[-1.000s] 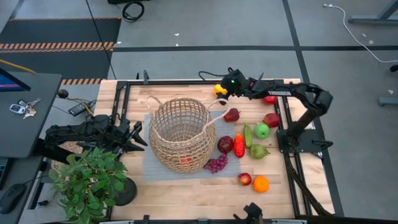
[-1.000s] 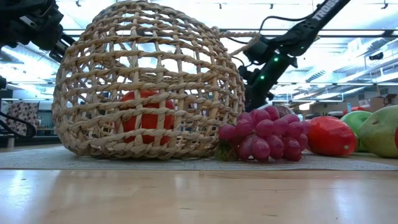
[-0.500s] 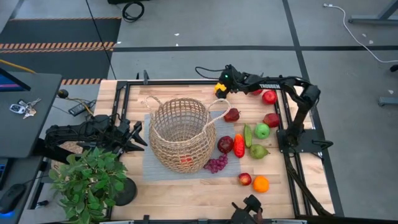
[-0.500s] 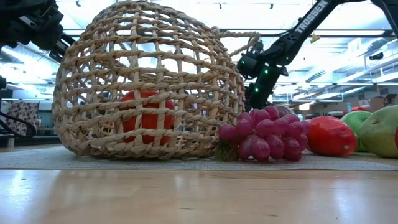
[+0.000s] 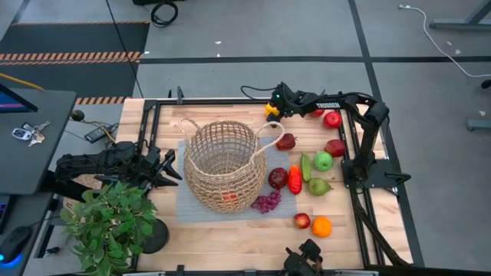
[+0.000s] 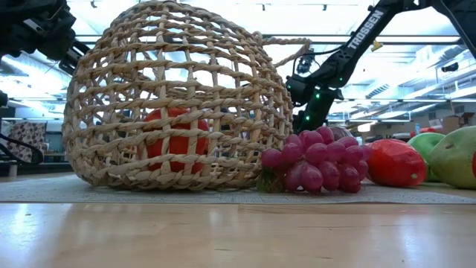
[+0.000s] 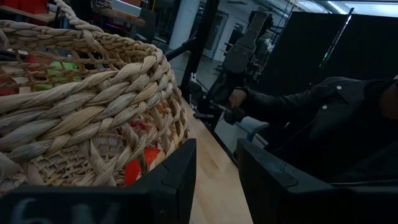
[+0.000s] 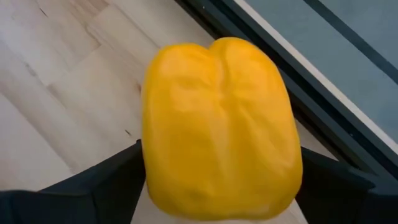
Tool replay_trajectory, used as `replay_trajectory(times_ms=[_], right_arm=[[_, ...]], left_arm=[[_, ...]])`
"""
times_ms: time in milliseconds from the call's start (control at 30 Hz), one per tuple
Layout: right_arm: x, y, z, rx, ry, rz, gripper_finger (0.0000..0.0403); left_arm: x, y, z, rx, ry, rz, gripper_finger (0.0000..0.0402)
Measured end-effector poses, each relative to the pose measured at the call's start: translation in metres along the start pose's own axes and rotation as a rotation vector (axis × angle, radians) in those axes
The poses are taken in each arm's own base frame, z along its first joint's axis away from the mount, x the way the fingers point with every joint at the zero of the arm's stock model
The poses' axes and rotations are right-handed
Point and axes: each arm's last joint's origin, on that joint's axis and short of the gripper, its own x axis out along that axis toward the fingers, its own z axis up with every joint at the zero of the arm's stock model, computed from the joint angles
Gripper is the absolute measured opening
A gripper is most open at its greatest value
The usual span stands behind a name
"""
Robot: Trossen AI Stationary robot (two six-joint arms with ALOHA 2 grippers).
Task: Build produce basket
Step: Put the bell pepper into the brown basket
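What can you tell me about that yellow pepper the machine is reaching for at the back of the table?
The yellow pepper is a smooth, matte toy with rounded lobes and a shallow crease down its middle. It looks like plastic or foam. It lies on the pale wooden table, close to the dark frame rail along the far edge, just beyond the basket. The right hand has its two dark fingers on either side of it, right against its flanks. Whether they are squeezing it yet, I cannot tell.

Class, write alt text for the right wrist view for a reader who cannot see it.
A yellow pepper fills the view, sitting between the right gripper's two dark fingers on a light wooden table, beside the table's dark edge rail.
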Motion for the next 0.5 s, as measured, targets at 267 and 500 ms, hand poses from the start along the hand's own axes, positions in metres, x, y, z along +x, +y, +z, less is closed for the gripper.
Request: replay_trajectory(times_ms=[267, 500], right_arm=[[-0.009, -0.001, 0.002, -0.023, -0.011, -0.004, 0.03], [-0.073, -0.005, 0.022, -0.029, -0.191, 0.003, 0.0301]], left_arm=[[0.0, 0.0, 0.0, 0.0, 0.0, 0.0, 0.0121], [0.0, 0.0, 0.0, 0.0, 0.0, -0.001, 0.0121]])
